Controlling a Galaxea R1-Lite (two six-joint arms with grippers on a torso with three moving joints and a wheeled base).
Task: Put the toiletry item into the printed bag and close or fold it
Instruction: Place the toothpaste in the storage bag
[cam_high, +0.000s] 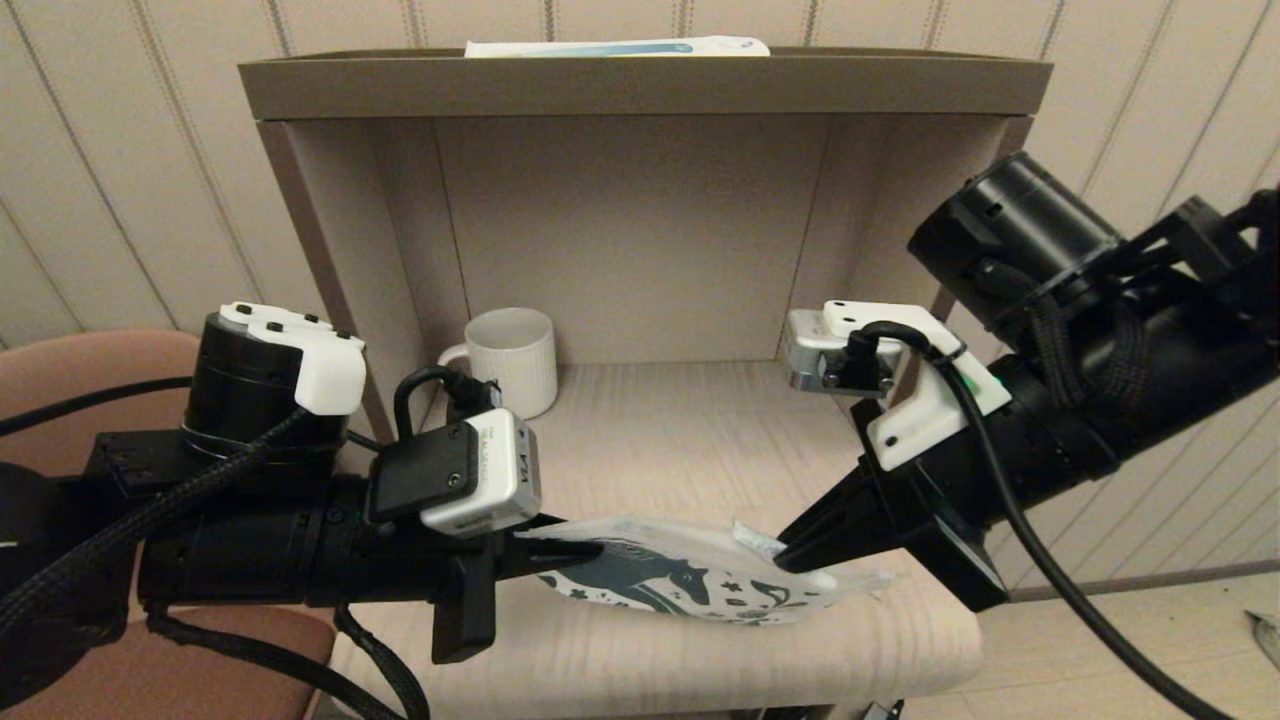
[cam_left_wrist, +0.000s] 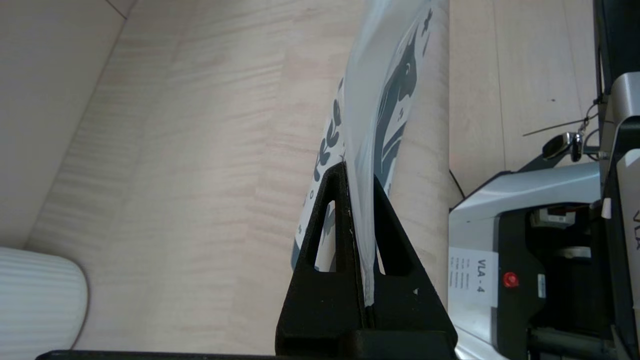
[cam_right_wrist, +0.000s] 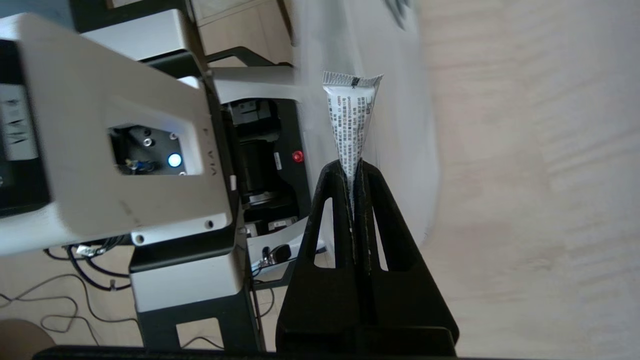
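Insertion step, tube at the pouch mouth.
Left claw (cam_high: 590, 548) clenched on one edge of the printed bag (cam_high: 690, 583), holding it just above the desk (cam_high: 700, 440) near its front edge; right claw (cam_high: 790, 560) clenched on a small white toiletry tube (cam_right_wrist: 352, 115), crimped end foremost at the bag's other end. Next, probably: sliding the tube deeper inside, letting go, then closing or folding.
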